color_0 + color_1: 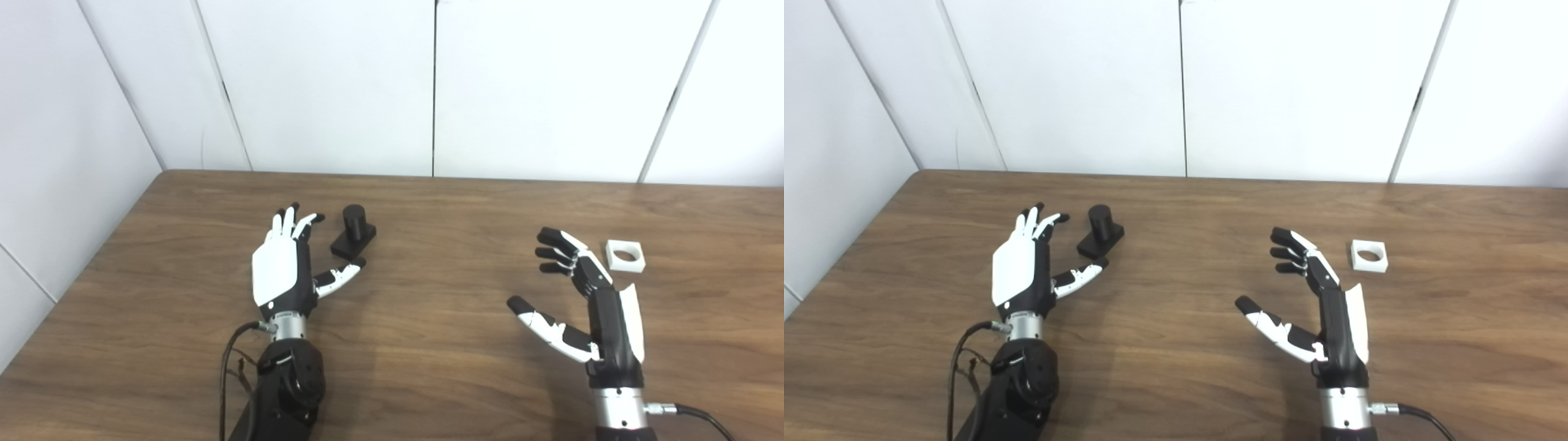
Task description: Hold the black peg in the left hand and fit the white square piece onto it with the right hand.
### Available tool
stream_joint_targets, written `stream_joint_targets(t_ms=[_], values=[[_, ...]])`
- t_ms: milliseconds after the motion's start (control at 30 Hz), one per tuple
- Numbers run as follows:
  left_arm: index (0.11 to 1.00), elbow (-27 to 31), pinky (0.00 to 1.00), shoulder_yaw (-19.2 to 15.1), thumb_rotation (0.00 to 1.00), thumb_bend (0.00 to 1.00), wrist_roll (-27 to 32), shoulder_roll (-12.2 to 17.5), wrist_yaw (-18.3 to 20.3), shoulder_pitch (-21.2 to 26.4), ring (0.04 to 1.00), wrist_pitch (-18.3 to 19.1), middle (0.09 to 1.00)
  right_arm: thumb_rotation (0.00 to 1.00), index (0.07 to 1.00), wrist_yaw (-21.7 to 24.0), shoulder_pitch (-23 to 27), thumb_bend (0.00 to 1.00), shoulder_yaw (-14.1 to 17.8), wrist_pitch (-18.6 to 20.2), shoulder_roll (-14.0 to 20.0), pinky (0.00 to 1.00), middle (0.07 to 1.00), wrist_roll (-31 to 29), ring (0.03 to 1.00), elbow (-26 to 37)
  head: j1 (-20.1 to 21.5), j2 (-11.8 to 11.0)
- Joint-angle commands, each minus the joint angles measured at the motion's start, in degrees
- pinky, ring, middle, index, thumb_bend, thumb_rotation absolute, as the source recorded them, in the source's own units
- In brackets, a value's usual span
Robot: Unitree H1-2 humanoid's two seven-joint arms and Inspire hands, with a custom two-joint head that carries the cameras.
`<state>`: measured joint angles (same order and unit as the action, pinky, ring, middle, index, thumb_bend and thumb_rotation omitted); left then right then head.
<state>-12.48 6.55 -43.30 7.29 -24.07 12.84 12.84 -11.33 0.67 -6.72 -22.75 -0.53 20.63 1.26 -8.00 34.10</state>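
The black peg [354,231], a short cylinder on a rectangular base, stands upright on the wooden table [429,343]. My left hand [286,263] is open just left of it, fingers spread and thumb reaching below the base, not touching. The white square piece [625,255], with a round hole, lies flat further right. My right hand [588,300] is open to its left and nearer me, fingers apart, holding nothing.
White wall panels [343,86] close off the table at the back and on the left. The table's left edge [86,269] runs diagonally near my left arm. A cable [229,349] loops from the left wrist.
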Motion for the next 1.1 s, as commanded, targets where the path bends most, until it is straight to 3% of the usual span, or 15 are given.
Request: stream_joint_targets(t_ms=[0, 133, 400, 800, 1067], values=[[0.768, -1.9, 0.96, 0.05, 0.43, 0.8, 1.82, 1.21, 1.76, 0.68, 0.999, -0.72, 0.974, 0.28, 0.791, -0.31, -4.45, 0.65, 0.89, 0.23, 1.63, 0.65, 0.786, 0.42, 0.735, -6.61, -0.08, 0.07], [0.766, -2.28, 0.96, -0.07, 0.41, 0.8, 4.34, 1.45, 5.03, 1.47, 0.992, 0.19, 0.974, 0.28, 0.788, -0.28, -4.4, 0.65, 0.81, 0.26, 1.56, 0.65, 0.785, 0.45, 0.736, -6.57, -0.08, 0.18], [0.752, -3.03, 0.94, 0.56, 0.41, 0.8, 4.8, 2.6, 7.55, 2.39, 0.987, 1.13, 0.971, 0.28, 0.788, -0.09, -4.43, 0.65, 0.96, 0.36, 1.51, 0.65, 0.788, -0.25, 0.738, -6.57, -0.39, 0.32], [0.751, -4.82, 0.92, 1.69, 0.42, 0.79, 4.0, 2.89, 7.71, 4.23, 0.979, 3.06, 0.968, 0.27, 0.784, -0.31, -4.16, 0.65, 0.95, 0.48, 1.41, 0.64, 0.785, 0.23, 0.732, -6.41, -0.49, 0.38], [0.75, -6.8, 0.9, 1.86, 0.42, 0.78, 3.88, 3.32, 6.01, 5.27, 0.976, 1.96, 0.965, 0.29, 0.781, -0.48, -4.3, 0.65, 1.03, 0.58, 1.43, 0.65, 0.786, 0.58, 0.738, -6.04, -0.28, 0.64]])
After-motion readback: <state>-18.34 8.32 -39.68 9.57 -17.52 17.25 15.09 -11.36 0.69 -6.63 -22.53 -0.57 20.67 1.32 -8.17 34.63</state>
